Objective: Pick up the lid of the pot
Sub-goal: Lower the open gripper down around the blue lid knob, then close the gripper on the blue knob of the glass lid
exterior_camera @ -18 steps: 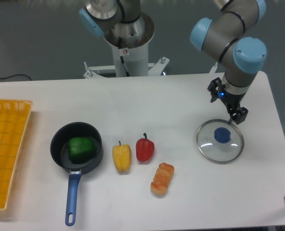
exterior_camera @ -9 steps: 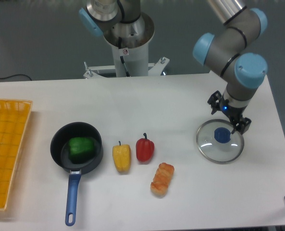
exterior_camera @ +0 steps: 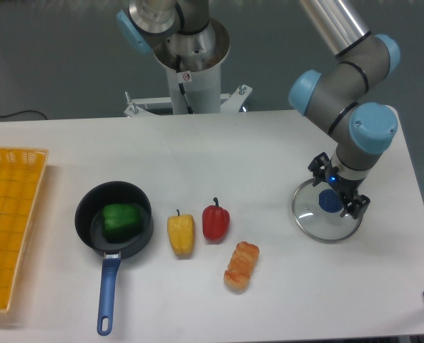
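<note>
The gripper [exterior_camera: 337, 189] is over the right side of the table, its two dark fingers spread apart at the lid's upper right part. Below and between them is the round blue knob of the pot lid [exterior_camera: 313, 223], a clear disc lying flat with a thin rim. Part of the lid's upper right edge is hidden behind the fingers. How much height separates the fingertips from the knob is hard to tell.
A black pan [exterior_camera: 88, 223] with a blue handle holds a green pepper [exterior_camera: 120, 221] on the left. Mid-table lie a yellow item [exterior_camera: 181, 234], a red pepper [exterior_camera: 215, 221] and an orange-brown item [exterior_camera: 241, 266]. An orange crate [exterior_camera: 10, 214] stands at far left.
The gripper has come down and toward the camera, from behind the lid to over its knob. Its fingers stay apart, and the lid has not moved.
</note>
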You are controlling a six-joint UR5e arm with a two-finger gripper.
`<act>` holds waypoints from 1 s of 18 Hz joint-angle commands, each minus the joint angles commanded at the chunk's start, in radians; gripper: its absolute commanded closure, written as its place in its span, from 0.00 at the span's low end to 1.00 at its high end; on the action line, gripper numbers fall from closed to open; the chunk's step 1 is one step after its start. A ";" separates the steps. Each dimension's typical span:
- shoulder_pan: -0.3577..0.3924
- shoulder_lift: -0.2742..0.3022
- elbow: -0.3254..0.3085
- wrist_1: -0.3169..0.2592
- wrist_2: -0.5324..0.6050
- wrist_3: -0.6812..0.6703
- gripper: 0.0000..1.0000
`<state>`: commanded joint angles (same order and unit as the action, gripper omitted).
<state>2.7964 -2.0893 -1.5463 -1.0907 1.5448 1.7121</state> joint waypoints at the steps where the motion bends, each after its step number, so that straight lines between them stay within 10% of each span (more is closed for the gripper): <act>1: 0.006 0.002 -0.003 0.000 0.000 -0.018 0.00; 18: 0.023 0.018 -0.052 0.002 -0.014 -0.336 0.00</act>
<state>2.8194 -2.0709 -1.5984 -1.0891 1.5309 1.3760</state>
